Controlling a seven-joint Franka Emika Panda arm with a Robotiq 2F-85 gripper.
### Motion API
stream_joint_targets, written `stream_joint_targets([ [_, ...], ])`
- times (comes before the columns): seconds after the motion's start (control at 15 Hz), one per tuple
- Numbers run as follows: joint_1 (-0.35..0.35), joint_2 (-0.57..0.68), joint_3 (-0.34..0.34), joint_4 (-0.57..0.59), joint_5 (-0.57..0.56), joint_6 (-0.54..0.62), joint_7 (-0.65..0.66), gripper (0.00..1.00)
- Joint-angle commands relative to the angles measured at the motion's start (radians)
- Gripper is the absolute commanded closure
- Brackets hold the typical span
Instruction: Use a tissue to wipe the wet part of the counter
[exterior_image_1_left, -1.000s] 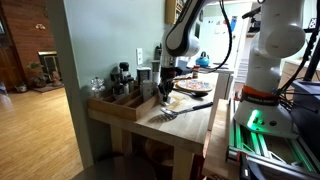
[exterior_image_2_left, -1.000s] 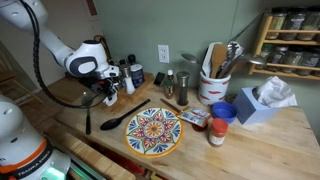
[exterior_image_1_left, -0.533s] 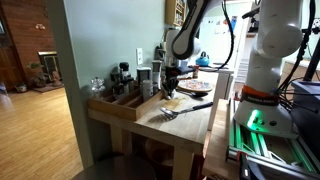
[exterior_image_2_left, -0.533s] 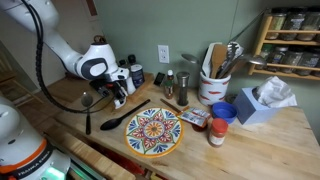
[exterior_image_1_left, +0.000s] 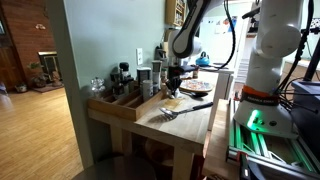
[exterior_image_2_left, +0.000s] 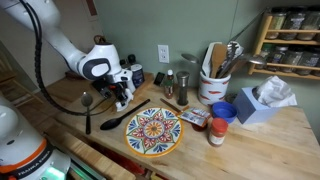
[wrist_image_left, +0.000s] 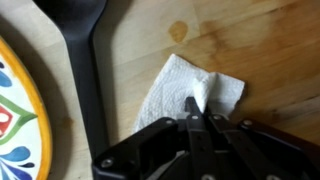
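My gripper (wrist_image_left: 198, 112) is shut on a white tissue (wrist_image_left: 185, 88) and presses it onto the pale wood counter (wrist_image_left: 250, 50). A small wet spot (wrist_image_left: 178, 32) lies on the wood just beyond the tissue. In both exterior views the gripper (exterior_image_2_left: 122, 93) (exterior_image_1_left: 172, 88) hangs low over the counter (exterior_image_2_left: 270, 150) (exterior_image_1_left: 195, 125), between the wooden tray and the plate. The tissue is barely visible below the fingers in an exterior view (exterior_image_1_left: 171, 102).
A black spoon (wrist_image_left: 85, 70) (exterior_image_2_left: 125, 118) lies right beside the tissue, next to a colourful plate (exterior_image_2_left: 154, 129) (wrist_image_left: 18, 110). A wooden tray of bottles (exterior_image_1_left: 118, 98), a utensil crock (exterior_image_2_left: 213, 85), jars (exterior_image_2_left: 217, 130) and a tissue box (exterior_image_2_left: 260, 102) stand around.
The gripper has moved with the tissue along the counter, away from the tray side and towards the plate.
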Motion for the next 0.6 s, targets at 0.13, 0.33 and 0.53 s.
stream_joint_targets([
  [0.13,0.048,-0.015,0.107,-0.028,0.298,-0.131,-0.315,0.99],
  [0.33,0.093,-0.023,0.160,-0.022,0.394,-0.204,-0.423,0.99],
  [0.53,0.138,-0.019,0.204,-0.008,0.466,-0.188,-0.449,0.99],
])
